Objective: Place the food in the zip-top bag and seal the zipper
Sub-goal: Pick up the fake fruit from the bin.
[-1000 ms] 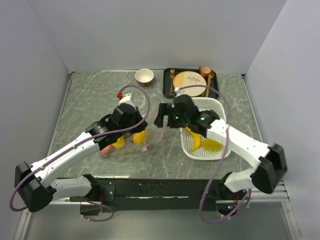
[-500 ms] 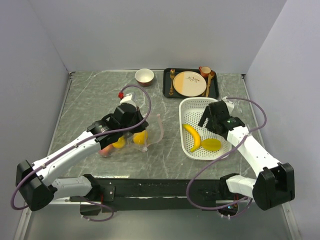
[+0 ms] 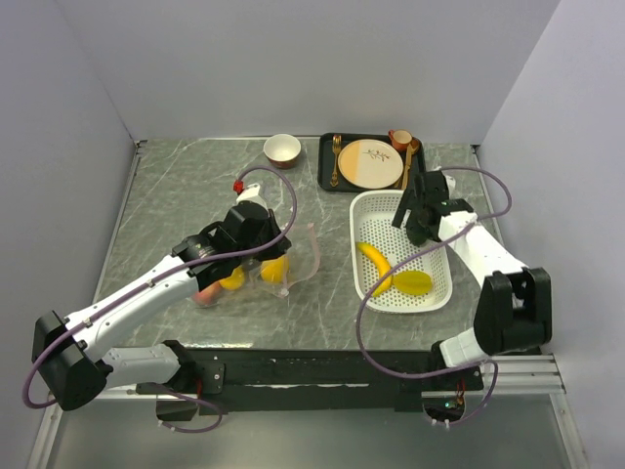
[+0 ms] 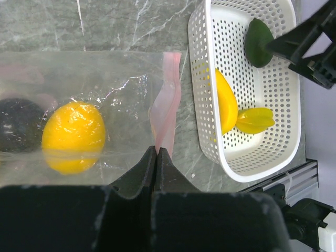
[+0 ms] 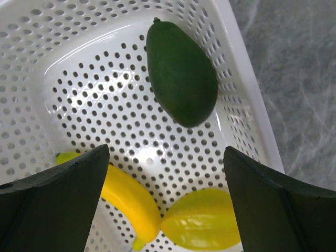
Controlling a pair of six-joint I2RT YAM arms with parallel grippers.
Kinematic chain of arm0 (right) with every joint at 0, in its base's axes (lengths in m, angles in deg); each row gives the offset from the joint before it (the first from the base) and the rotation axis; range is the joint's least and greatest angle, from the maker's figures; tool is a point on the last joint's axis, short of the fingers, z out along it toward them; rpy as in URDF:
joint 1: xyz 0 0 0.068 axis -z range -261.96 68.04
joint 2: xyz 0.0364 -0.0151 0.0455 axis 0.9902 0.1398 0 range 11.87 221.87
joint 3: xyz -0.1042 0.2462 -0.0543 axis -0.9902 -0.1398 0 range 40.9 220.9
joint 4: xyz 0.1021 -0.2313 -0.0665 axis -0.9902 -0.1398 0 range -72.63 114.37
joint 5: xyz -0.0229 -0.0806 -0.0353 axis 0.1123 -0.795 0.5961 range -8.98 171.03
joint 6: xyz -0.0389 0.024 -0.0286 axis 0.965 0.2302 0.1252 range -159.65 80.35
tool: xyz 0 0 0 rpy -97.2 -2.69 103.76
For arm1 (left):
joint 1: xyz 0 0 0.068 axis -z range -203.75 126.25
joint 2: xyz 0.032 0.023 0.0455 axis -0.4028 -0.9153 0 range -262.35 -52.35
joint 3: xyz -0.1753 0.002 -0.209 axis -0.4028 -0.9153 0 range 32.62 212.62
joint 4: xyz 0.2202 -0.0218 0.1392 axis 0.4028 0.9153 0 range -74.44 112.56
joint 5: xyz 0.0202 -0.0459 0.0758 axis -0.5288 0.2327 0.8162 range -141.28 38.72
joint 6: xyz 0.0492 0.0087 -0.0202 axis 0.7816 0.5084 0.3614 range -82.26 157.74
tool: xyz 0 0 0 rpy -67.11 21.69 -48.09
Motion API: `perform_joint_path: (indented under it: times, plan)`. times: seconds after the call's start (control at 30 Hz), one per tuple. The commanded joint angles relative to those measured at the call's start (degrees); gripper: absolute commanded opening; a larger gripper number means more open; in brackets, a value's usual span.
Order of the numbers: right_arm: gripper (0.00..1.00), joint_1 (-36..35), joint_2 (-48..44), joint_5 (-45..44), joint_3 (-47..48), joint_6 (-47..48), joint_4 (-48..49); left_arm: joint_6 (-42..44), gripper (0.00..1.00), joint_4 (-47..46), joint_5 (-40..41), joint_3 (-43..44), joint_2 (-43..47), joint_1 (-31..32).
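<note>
both left tool (image 4: 157, 151) fingers (image 4: 137, 172) pinch the pink zipper (image 4: 167, 107), apparently.

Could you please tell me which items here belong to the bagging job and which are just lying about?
Job: zip-top bag, zipper, orange fruit, banana, yellow-green piece, dark green fruit.
Lying about: white basket, bowl, black tray, plate, fork, cup.

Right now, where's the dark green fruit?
Right wrist view: the dark green fruit lies in the white basket near its wall, apart from the banana, under the right tool.
</note>
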Motion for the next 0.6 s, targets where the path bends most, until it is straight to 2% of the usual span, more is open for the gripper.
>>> perform_joint_path:
  times: [0.0, 0.13, 0.5, 0.57]
  plan:
    - [0.94, 1.5, 5.6, 2.4, 5.5, 2.3, 0.6, 0.4, 0.01, -1.0, 0.2, 1.6, 0.9, 0.2]
    - [0.91, 1.9, 9.0, 3.7, 7.7, 1.4, 1.4, 0.9, 0.01, -1.1, 0.2, 1.7, 0.8, 0.2]
    - [0.92, 2.6, 12.9, 3.4, 8.7, 4.2, 3.1, 1.0, 0.01, 1.0, 2.2, 2.0, 2.7, 0.2]
    - [0.88, 2.8, 13.7, 1.7, 9.3, 4.6, 2.8, 0.8, 0.01, 0.9, 2.7, 1.6, 3.3, 0.2]
